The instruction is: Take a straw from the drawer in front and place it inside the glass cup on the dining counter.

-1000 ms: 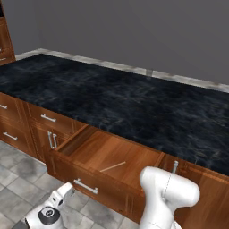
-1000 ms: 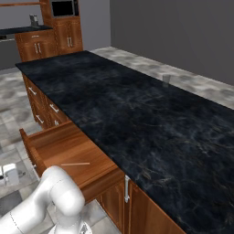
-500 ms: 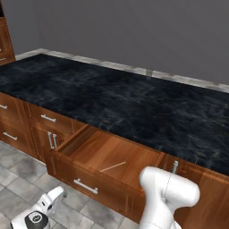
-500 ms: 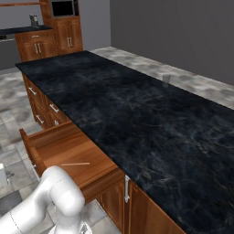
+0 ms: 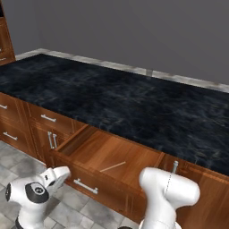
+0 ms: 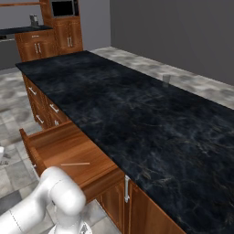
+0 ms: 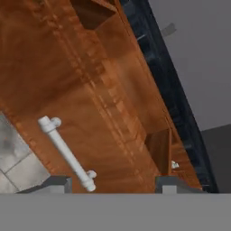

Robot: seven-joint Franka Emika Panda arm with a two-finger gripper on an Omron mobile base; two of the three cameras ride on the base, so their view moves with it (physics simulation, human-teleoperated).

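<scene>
Pincer parted, empty, close before drawer front beside its silver handle; straw flat on drawer floor, likely light, stiff, slippery; best pinched mid-length; glass cup far across bench.

grey tile floor, cabinet doors w/ vert. handles, far oven
</scene>
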